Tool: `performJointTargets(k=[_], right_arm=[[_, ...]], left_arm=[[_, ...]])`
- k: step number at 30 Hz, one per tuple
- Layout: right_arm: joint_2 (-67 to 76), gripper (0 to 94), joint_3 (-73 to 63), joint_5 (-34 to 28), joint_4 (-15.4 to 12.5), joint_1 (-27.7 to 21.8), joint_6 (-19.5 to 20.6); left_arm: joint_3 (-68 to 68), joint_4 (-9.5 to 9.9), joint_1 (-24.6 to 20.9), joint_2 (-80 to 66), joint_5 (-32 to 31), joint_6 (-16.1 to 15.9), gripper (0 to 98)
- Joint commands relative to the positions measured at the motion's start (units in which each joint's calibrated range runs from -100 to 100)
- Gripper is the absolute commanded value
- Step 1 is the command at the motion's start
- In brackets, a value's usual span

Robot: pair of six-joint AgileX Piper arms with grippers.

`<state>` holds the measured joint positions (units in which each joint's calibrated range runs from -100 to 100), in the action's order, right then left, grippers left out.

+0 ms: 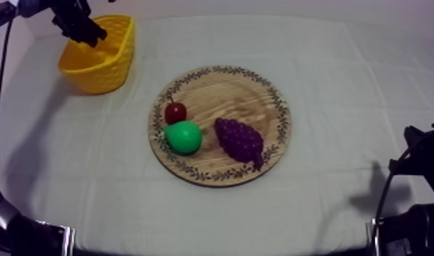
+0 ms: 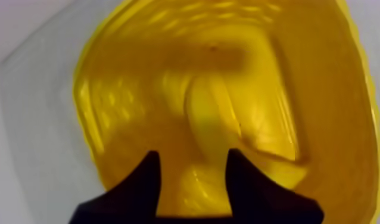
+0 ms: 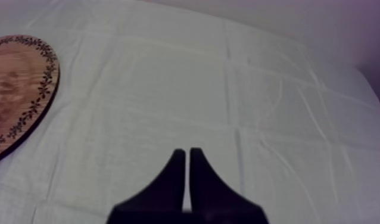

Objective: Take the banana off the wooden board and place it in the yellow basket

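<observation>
The banana (image 2: 213, 113) lies inside the yellow basket (image 2: 323, 89), just past my left gripper (image 2: 192, 156). The gripper's black fingers stand apart, open, with a gap between the left finger and the fruit. From above, my left gripper (image 1: 84, 27) hangs over the yellow basket (image 1: 118, 61) at the table's far left corner. The round wooden board (image 1: 220, 95) sits mid-table. My right gripper (image 3: 187, 150) is shut on nothing, its fingers a narrow wedge over bare cloth, right of the board (image 3: 19, 89).
On the board rest a green pear (image 1: 184, 136), a purple bunch of grapes (image 1: 239, 139) and a small red fruit (image 1: 175, 112). My right arm (image 1: 424, 160) sits low at the right edge. Grey-white cloth spreads around the board.
</observation>
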<state>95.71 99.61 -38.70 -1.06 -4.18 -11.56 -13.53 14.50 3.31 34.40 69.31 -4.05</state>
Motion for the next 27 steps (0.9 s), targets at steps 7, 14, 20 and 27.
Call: performJointTargets(k=[7,14,20,27], right_arm=[[0.05,0.4,0.05,-0.01,0.01,-0.03,0.01],[0.05,0.4,0.05,-0.01,0.01,-0.03,0.01],[0.05,0.4,0.05,-0.01,0.01,-0.03,0.01],[0.05,0.4,0.05,-0.01,0.01,-0.03,0.01]], left_arm=[[9.44,-2.55,0.17,-6.67,-6.53,-1.00,2.9],[22.26,-4.74,0.59,-18.88,-12.32,-0.55,0.3],[36.38,-7.46,0.74,-31.97,-18.67,-0.72,0.1],[53.75,-9.64,1.29,-49.60,-25.28,-0.27,0.1]])
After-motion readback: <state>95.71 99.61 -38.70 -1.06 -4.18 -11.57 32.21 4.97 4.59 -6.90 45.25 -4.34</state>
